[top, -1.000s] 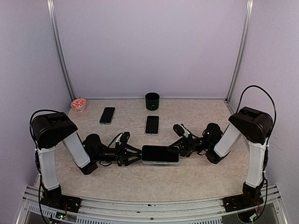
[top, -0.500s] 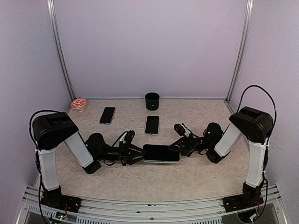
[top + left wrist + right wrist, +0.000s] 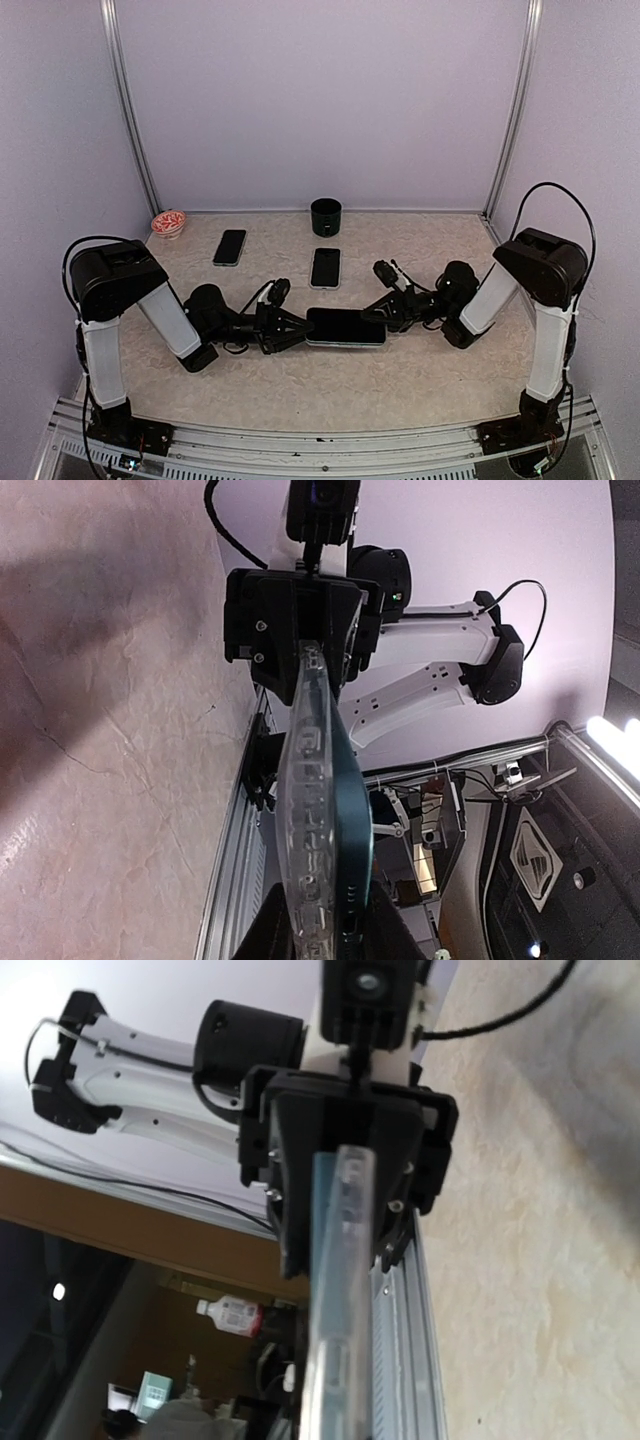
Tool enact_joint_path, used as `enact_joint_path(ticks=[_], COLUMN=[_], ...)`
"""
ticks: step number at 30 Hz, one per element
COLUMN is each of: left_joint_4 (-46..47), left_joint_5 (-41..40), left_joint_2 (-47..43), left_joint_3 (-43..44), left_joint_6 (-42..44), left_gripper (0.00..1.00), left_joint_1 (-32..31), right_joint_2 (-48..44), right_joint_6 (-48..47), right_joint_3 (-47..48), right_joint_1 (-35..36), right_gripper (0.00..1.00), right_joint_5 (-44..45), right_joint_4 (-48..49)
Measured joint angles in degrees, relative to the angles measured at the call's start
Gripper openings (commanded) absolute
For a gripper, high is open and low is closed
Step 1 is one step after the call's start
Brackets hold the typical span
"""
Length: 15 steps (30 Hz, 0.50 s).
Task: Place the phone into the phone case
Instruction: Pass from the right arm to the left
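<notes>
Two containers noted, top view: black cup (image 3: 325,216), contents unseen; small bowl (image 3: 168,222), red-white bits inside. Found phone case (image 3: 345,327) mid-table between left gripper (image 3: 298,328) and right gripper (image 3: 380,311). Left wrist: clear case, dark phone (image 3: 356,830) seated inside, pinched by near-closed fingers (image 3: 268,935). Right wrist: case edge held between right gripper's fingers.

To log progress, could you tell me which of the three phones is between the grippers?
The front phone, lying crosswise between the left gripper and right gripper; the back-left phone and middle phone lie untouched behind.

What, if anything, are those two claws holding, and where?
The cased phone, by its short ends: left gripper on one, right gripper on the other.
</notes>
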Motion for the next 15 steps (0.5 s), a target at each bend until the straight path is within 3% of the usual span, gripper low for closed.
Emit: enact_joint_path(ticks=[5,8,15], left_joint_4=[0.0,0.0,0.0], left_joint_5=[-0.1,-0.6,-1.6], left_joint_2=[0.0,0.0,-0.6], left_joint_3=[0.5,0.5,-1.4], left_joint_6=[-0.4,-0.8,1.9], left_gripper=[0.06,0.02,0.00], left_joint_1=[-0.1,-0.1,0.6], right_joint_2=[-3.6,-7.2,-14.4], right_joint_6=[-6.8,-14.4,-30.1], right_joint_3=[0.1,0.9,3.5], right_joint_1=[0.0,0.1,0.1], right_gripper=[0.36,0.44,0.45], right_joint_5=[0.0,0.1,1.8], right_joint_4=[-5.8,-15.6,-37.7])
